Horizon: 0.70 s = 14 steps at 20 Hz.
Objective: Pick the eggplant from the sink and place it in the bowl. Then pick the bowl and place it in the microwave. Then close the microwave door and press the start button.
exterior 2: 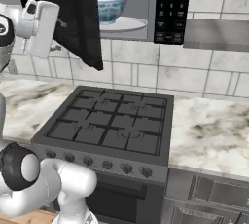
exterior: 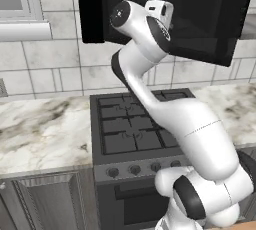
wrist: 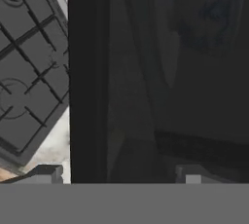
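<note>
The black microwave hangs above the stove with its door only partway open. Inside, the blue-patterned bowl stands on the white turntable plate. The eggplant and the sink are out of view. My white hand is at the door's outer face, left of it in the right base view. In the hand view the door's dark window is close ahead. My gripper is open, its fingertips wide apart with nothing between them.
Below the microwave is a dark grey gas stove with knobs along its front. Marble counter runs on both sides, over grey cabinet drawers. A window sill sticks out at the left wall.
</note>
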Available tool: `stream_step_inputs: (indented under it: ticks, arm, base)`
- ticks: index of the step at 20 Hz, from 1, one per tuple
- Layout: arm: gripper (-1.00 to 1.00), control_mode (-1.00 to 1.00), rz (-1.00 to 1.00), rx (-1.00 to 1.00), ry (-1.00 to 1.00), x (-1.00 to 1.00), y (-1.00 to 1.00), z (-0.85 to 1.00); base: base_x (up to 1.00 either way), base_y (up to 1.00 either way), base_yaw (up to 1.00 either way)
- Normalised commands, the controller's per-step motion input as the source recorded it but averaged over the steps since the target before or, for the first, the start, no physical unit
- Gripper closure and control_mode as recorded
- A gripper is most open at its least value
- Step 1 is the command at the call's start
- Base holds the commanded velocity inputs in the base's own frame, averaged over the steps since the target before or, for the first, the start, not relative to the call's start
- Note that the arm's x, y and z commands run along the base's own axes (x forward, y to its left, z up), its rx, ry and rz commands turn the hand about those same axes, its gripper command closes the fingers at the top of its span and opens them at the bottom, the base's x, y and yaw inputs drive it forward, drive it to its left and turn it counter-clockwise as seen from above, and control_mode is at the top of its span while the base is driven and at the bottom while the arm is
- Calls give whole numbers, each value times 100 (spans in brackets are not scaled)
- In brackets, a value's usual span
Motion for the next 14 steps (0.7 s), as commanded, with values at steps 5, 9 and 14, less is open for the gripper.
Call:
stream_step_inputs:
  ticks: [5,9,14]
  arm:
    - [-100,-100,20,0,0,80,-62,23]
    - [-100,-100,22,0,0,87,-41,16]
    - [-100,-100,24,0,0,76,-37,10]
  base:
    - [0,0,0]
    - [0,0,0]
    - [0,0,0]
